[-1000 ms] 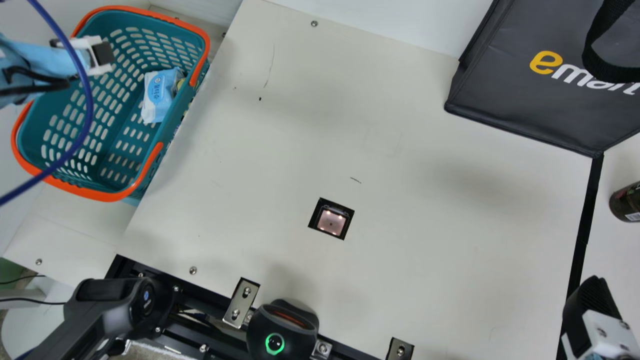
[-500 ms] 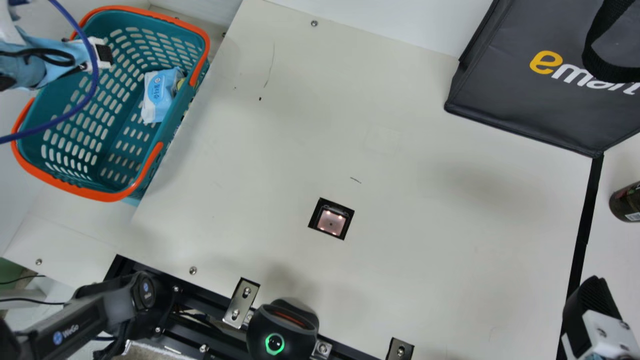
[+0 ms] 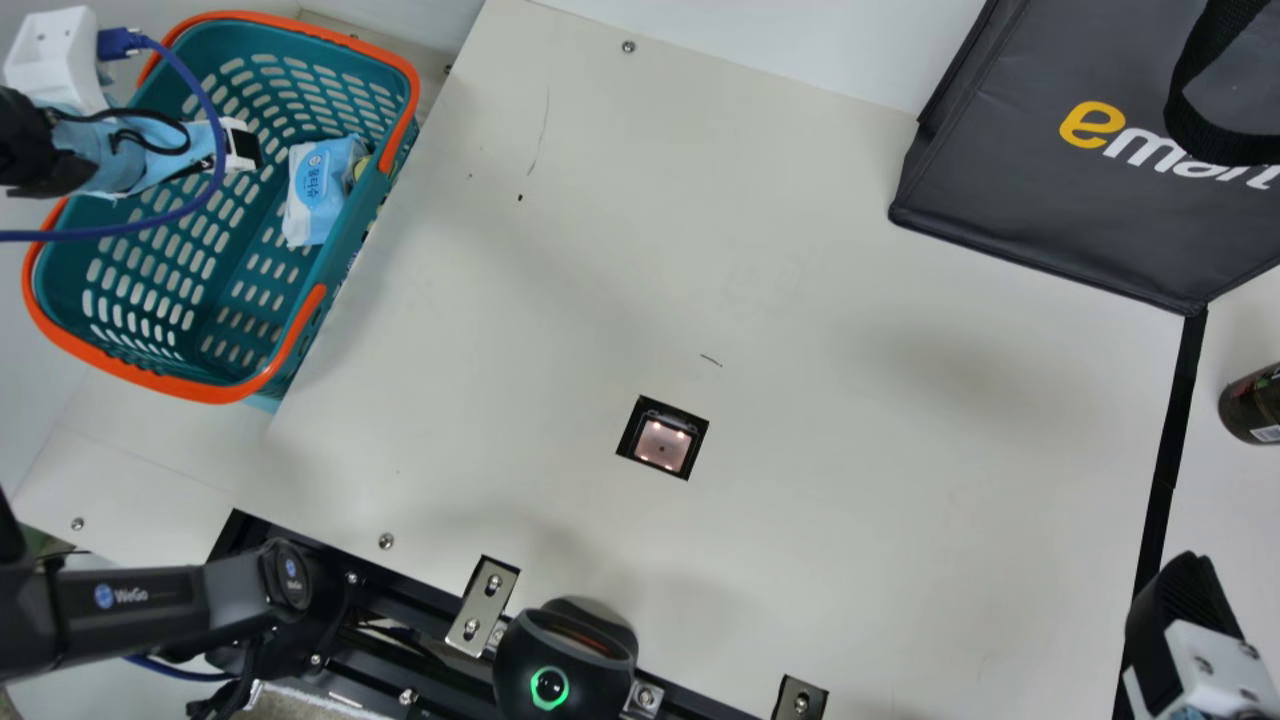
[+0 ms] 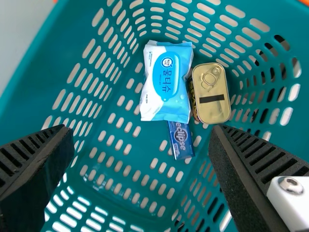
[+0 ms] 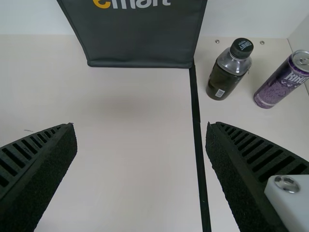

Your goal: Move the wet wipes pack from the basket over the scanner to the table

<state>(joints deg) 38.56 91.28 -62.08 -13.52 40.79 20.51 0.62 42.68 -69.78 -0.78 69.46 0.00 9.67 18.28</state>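
The left gripper hung over the basket, spread wide. Just to its right, apart from it, the wet wipes pack lay inside, beside a gold tin. The scanner sat between both grippers. The right gripper stood wide above the bench, the dark bag beyond it.

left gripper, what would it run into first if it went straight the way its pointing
Most likely the wet wipes pack, which lies roughly ahead of the left gripper; depth is hard to judge, so it could meet the basket just beside the pack instead.
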